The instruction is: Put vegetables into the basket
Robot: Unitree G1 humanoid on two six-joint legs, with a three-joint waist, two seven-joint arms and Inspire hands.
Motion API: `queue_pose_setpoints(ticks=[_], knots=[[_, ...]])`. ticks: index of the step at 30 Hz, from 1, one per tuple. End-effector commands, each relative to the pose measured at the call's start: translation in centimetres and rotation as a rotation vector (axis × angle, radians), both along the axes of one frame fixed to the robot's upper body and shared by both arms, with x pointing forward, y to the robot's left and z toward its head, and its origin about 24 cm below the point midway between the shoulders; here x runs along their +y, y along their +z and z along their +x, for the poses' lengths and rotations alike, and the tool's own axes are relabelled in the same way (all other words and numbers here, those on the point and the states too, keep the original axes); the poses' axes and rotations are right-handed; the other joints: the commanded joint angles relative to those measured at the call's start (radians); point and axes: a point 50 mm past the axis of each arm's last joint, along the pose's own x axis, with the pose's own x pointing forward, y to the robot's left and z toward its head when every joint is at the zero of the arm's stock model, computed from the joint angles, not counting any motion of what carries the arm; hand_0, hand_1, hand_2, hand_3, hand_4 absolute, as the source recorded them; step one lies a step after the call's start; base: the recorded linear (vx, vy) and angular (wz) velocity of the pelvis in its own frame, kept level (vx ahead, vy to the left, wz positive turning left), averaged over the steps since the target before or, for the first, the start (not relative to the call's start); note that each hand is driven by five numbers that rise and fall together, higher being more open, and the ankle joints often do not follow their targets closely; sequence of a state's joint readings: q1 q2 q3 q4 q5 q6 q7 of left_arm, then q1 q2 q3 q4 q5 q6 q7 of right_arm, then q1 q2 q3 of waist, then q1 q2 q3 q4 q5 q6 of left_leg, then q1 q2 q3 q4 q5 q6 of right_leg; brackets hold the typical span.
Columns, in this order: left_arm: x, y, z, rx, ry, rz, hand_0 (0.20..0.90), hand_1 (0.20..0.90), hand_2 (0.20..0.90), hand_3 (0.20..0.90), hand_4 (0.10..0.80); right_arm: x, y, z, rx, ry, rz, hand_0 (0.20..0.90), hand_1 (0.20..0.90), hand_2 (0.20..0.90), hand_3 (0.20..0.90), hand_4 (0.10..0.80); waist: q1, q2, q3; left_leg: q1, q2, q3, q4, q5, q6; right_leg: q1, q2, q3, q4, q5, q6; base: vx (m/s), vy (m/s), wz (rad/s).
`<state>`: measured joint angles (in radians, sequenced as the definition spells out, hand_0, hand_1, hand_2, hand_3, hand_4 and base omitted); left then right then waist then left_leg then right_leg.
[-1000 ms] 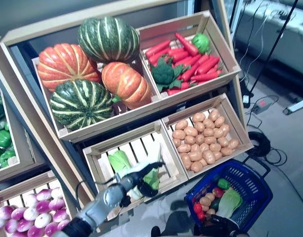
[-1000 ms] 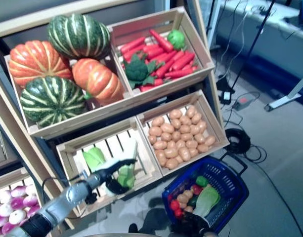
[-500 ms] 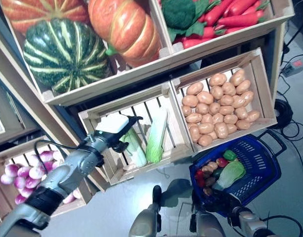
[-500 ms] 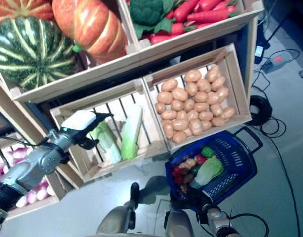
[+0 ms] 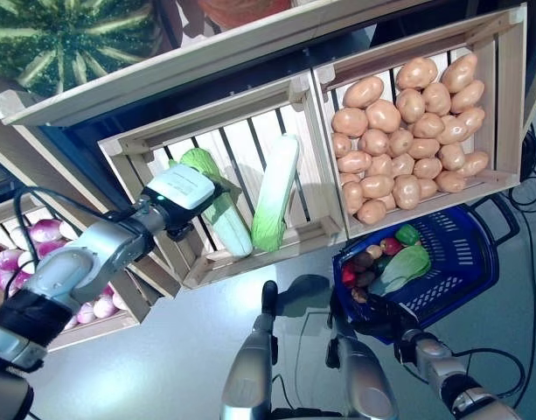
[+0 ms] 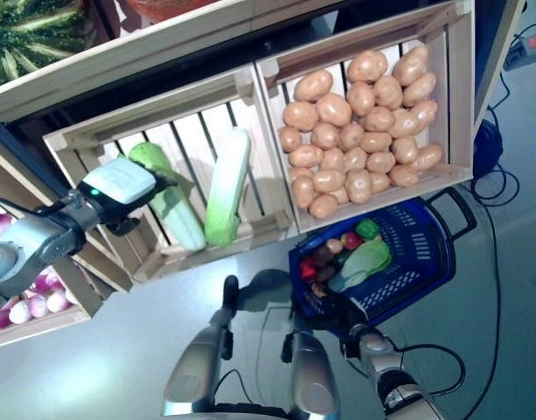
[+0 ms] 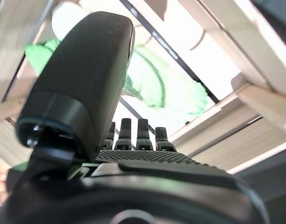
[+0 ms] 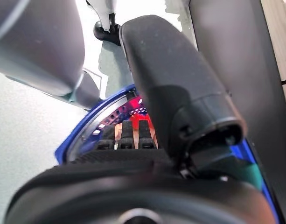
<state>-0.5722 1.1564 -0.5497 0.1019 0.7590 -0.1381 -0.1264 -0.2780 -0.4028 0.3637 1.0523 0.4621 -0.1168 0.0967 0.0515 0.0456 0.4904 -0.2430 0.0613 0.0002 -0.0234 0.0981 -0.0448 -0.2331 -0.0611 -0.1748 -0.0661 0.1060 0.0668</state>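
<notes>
On my far left I see a wooden crate of purple-and-white onions (image 5: 40, 236) low on the shelf. My left hand (image 5: 182, 188) reaches into the slatted wooden crate (image 5: 217, 262) beside it, with its white-covered back upward, just at the leafy top of the pale green cabbage (image 5: 217, 210); the left wrist view shows the fingers (image 7: 143, 135) extended toward green leaves, straight and open, holding nothing. A second long green cabbage (image 5: 274, 194) lies in the same crate, a little way from its right wall, close to the first but apart from the hand. Above, the edge of a striped dark green pumpkin (image 5: 66, 35) shows on the upper shelf. To the right sits the wooden crate of brown potatoes (image 5: 407, 122), heaped full. Below it the blue plastic basket (image 5: 464, 271) hangs over the grey floor (image 5: 145, 367), already holding a light green cabbage (image 5: 399, 269), a green pepper (image 5: 408, 234), red tomatoes and a few potatoes. My right hand (image 5: 372, 313) is at the basket's near rim; the right wrist view shows its fingers straight and open.
</notes>
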Motion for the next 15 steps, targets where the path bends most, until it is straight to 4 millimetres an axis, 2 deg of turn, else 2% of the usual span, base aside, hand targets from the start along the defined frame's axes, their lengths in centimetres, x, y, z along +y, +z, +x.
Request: queue_pose_setpoints(ticks=[1,8,15], knots=[[-1.4,6.2,0.1,-0.196,-0.077,0.105,0.900,0.900,0.900,0.900,0.800,-1.2,1.0,0.2,-0.059,-0.020,0.005,0.900,0.900,0.900,0.900,0.800,-0.001,-0.016,-0.027,-0.127,-0.039,-0.033,0.099,-0.014,-0.012,-0.048,-0.030,0.041,0.120,-0.042,-0.002,-0.089,0.000,0.02],[-4.0,9.3,0.7,-0.249,-0.159,0.258,0.900,0.900,0.900,0.900,0.800,-0.8,2.0,1.7,-0.106,0.016,-0.002,0.900,0.900,0.900,0.900,0.800,-0.014,-0.024,0.008,-0.171,-0.051,-0.024,0.116,-0.011,-0.012,-0.097,-0.038,0.036,0.139,-0.029,0.006,-0.060,0.012,0.03],[-4.8,9.0,1.0,-0.138,-0.158,0.331,0.900,0.900,0.900,0.900,0.800,-1.3,2.8,2.4,-0.138,-0.002,-0.022,0.900,0.900,0.900,0.900,0.800,-0.029,-0.024,0.030,-0.212,-0.063,-0.007,0.132,-0.014,-0.004,-0.161,-0.044,0.040,0.168,-0.019,0.015,-0.029,0.016,-0.01]])
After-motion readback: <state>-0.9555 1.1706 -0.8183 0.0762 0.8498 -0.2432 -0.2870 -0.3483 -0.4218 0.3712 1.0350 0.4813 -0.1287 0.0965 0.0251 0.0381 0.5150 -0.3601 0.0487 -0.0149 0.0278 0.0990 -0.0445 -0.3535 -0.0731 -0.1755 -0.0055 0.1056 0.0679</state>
